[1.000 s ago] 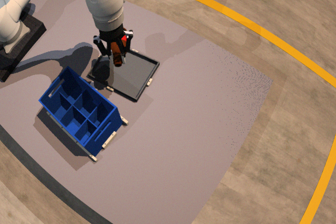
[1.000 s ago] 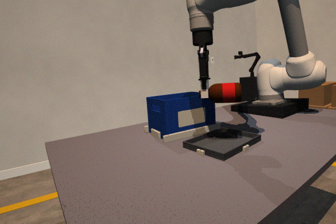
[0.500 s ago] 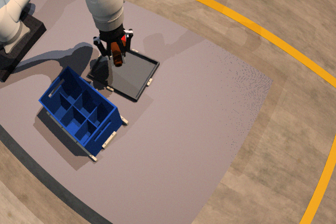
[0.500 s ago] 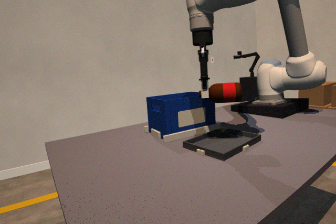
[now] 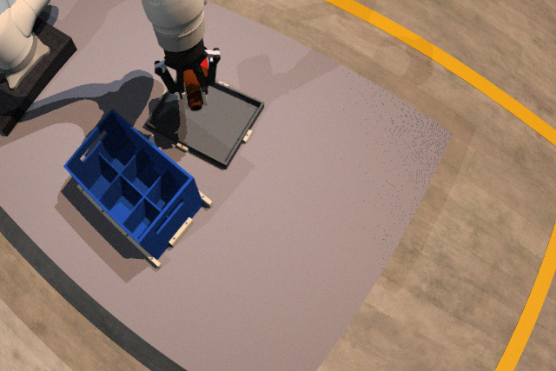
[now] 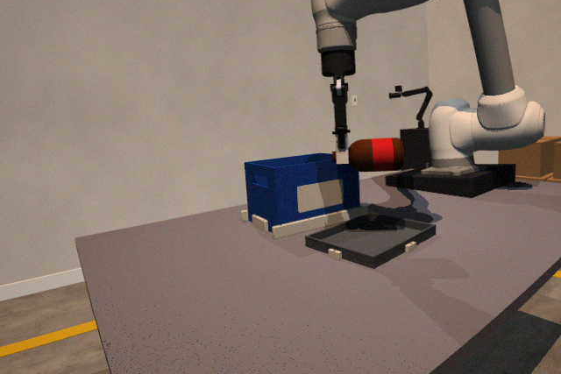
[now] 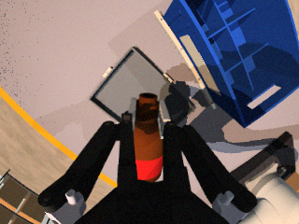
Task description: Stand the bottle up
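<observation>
My gripper is shut on the neck of a brown bottle with a red label. It holds the bottle lying level, high above the dark tray. In the top view the bottle hangs over the tray's far-left part between the gripper's fingers. The wrist view shows the bottle between the black fingers, with the tray far below. The tray holds nothing.
A blue crate with several compartments stands beside the tray; it also shows in the side view and the wrist view. The arm's base sits on a black block at the table's back. Small beige cleats edge the crate and tray.
</observation>
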Available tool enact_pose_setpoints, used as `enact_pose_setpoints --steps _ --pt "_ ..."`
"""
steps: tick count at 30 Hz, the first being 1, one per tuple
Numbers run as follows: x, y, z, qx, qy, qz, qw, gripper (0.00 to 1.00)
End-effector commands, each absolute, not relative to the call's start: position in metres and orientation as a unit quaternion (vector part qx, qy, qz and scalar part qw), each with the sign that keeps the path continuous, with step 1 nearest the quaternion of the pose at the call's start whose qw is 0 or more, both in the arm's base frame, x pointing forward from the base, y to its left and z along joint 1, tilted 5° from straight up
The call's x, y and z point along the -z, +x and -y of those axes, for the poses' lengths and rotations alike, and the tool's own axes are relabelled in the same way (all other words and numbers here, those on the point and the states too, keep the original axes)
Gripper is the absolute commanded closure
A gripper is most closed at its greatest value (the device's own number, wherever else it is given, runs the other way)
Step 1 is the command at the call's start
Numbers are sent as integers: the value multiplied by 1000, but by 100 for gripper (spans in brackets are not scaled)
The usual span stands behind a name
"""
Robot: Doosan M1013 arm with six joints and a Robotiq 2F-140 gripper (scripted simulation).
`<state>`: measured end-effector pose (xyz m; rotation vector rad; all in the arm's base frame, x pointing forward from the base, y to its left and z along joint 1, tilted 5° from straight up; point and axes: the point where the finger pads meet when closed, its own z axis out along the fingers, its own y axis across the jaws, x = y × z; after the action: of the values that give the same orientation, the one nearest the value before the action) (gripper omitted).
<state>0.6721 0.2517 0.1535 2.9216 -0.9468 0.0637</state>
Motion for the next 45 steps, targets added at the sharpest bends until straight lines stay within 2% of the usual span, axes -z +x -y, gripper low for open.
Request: enact_pose_setpoints --steps 1,26,45 --pt "-154 672 -252 -21 951 308 35 90" --pt "-153 672 -252 -24 950 308 36 90" --pt "-153 670 -252 -70 948 307 54 90"
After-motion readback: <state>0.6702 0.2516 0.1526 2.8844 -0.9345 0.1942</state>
